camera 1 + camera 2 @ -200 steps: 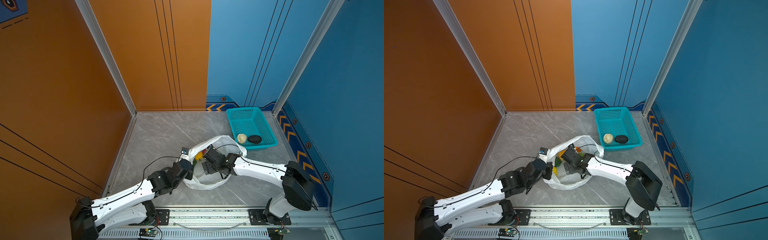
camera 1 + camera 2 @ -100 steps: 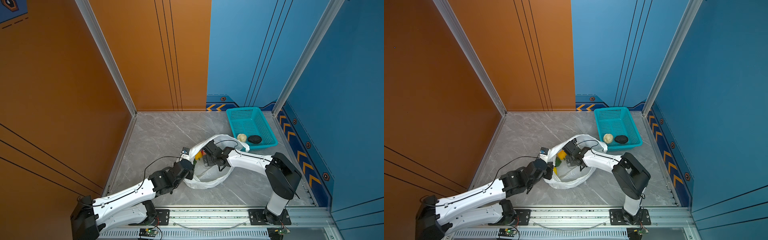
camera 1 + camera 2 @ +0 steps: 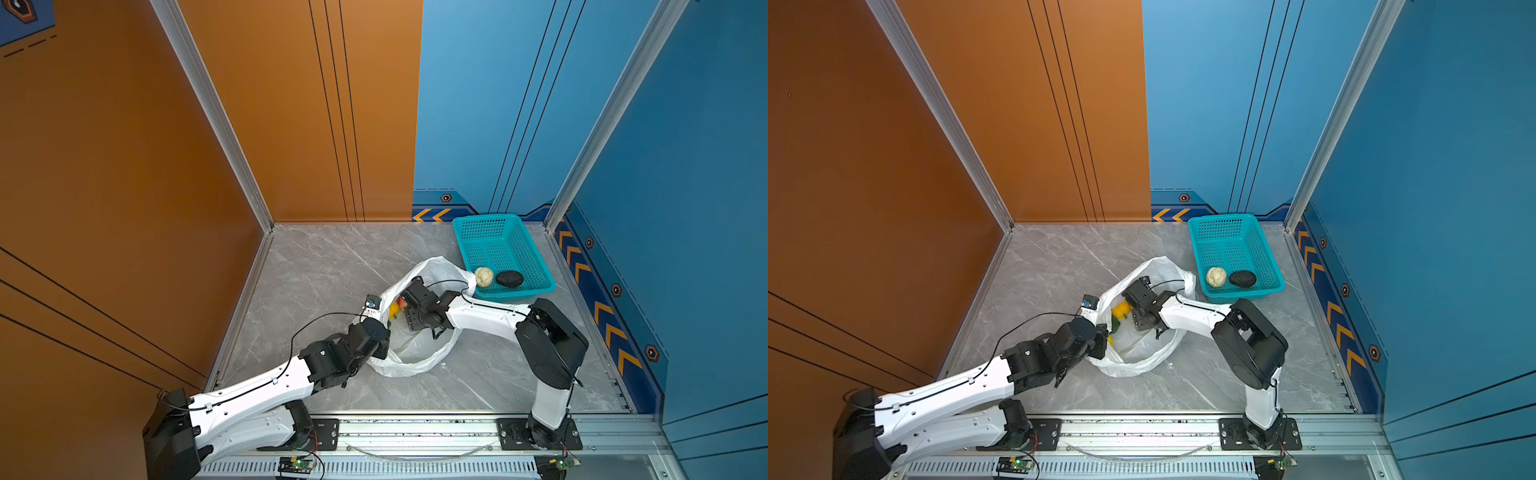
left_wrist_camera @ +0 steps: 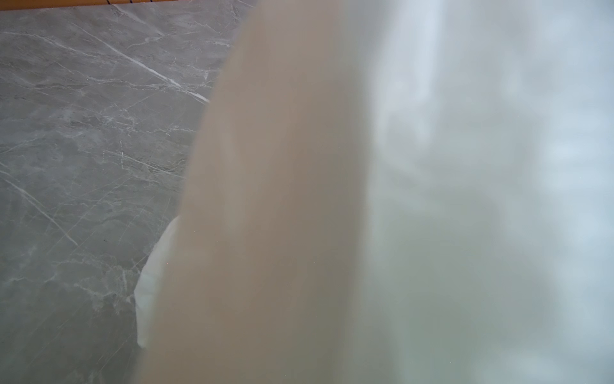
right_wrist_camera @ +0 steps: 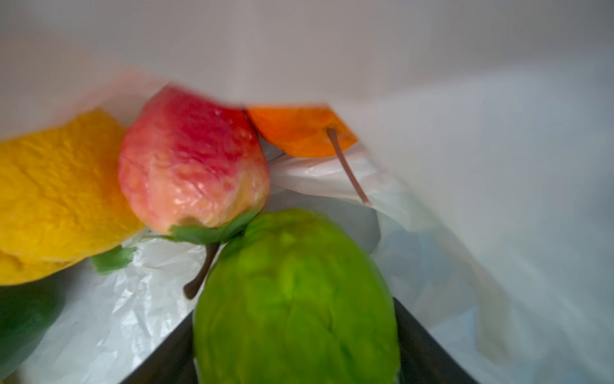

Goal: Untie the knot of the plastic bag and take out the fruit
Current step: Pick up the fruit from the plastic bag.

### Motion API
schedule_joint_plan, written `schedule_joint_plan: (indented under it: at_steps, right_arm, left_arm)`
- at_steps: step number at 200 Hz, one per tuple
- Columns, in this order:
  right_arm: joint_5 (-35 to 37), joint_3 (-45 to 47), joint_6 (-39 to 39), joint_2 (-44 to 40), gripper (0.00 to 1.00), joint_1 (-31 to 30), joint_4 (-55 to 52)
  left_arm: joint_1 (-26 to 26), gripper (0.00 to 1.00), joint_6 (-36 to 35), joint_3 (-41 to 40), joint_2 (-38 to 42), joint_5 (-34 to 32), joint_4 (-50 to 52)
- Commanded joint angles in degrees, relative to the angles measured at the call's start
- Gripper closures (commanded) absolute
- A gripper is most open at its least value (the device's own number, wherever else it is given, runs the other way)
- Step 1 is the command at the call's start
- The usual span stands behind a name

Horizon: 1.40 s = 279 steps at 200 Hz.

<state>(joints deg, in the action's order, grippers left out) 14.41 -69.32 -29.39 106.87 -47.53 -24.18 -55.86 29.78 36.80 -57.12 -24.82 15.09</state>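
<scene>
The white plastic bag lies on the grey floor with its mouth gaping; the knot is out of view. My left gripper is shut on the bag's left rim, and plastic veils the left wrist view. My right gripper reaches inside the bag. In the right wrist view its dark fingers close on both sides of a bright green fruit. Beyond it lie a red-yellow fruit, a yellow one, an orange one and a dark green one.
A teal basket stands at the back right, touching the bag, with a cream-white fruit and a black fruit in its near end. Orange and blue walls enclose the floor; a metal rail runs along the front.
My right arm has folded and pushed its gripper deeper into the bag toward the back, and its jaws have narrowed around the green fruit. The left arm has stayed put.
</scene>
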Motion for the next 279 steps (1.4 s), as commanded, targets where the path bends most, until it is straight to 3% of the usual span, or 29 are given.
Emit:
schedule_joint_plan:
  at_steps: [1,58,132,197,238,279]
  right_arm:
    - [1.4,-1.1,-0.8,1.3,0.35,0.7,0.1]
    - [-1.2,0.3,-0.7,-2.2,0.51,-1.0,-0.1]
    - [-4.5,1.5,-3.4,-12.1,0.51,-8.3,-5.2]
    - [-4.7,-5.1,-4.3,-22.5,0.51,-10.6,-16.2]
    - [-6.4,-13.5,-2.1,-28.3,0.51,-5.6,-23.4]
    - [-10.9,-19.1,1.2,-31.3,0.51,6.5,-25.1]
  left_arm:
    - [-0.3,1.00,-0.6,0.3,-0.4,-0.1,-0.7]
    - [-0.4,1.00,-0.7,0.4,-0.7,-0.4,-0.8]
    - [0.6,1.00,-0.4,1.3,-1.5,-1.9,0.0]
    - [1.6,1.00,-0.4,0.7,0.4,-2.4,1.8]
    - [1.8,1.00,-0.2,-0.2,0.8,-2.2,2.1]
    - [1.9,1.00,-0.2,-0.3,0.9,-1.8,2.4]
